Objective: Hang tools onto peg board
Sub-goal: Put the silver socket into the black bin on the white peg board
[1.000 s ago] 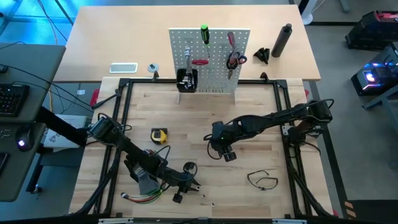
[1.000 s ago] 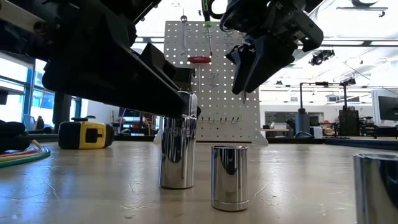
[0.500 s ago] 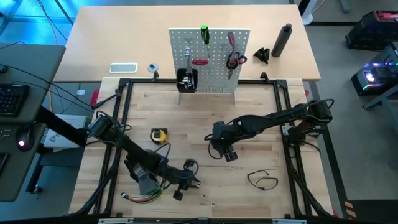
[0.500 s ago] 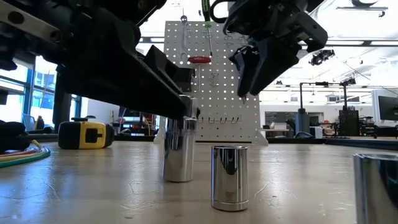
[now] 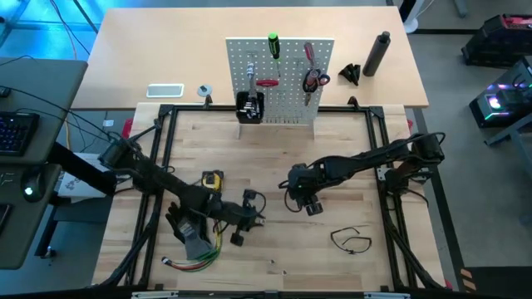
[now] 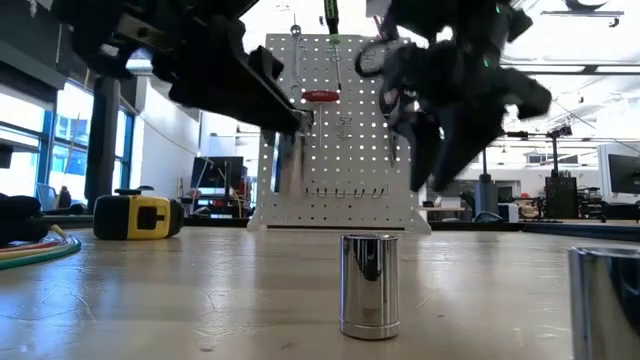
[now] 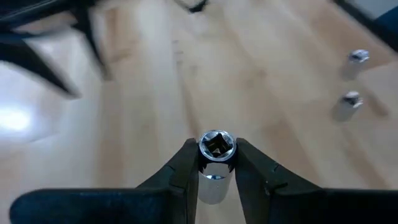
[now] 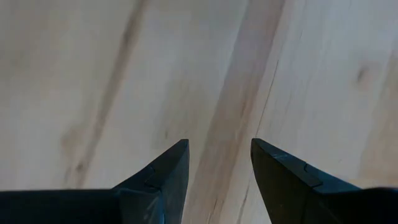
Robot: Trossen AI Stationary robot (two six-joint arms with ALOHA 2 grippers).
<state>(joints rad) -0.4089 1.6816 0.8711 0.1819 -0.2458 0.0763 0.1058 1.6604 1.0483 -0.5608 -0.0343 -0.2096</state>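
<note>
Lifted off the table (image 5: 274,158) since a second ago, the socket (image 7: 216,148) now sits clamped in the left pincer (image 7: 215,163), which has moved up toward the tape measure (image 5: 213,179), well short of the peg board (image 5: 281,79). Another socket (image 6: 369,284) stands on the table. Right pincer (image 8: 216,163) hangs parted and empty over bare wood, in front of the peg board

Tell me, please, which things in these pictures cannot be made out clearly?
- Small metal bits on the table: too small in the high view to identify.
- Socket held by the left end effector: blurred in the low view, lower part hidden by the fingers in the left wrist view.
- Chrome cylinder: cut off by the low view's edge.
</note>
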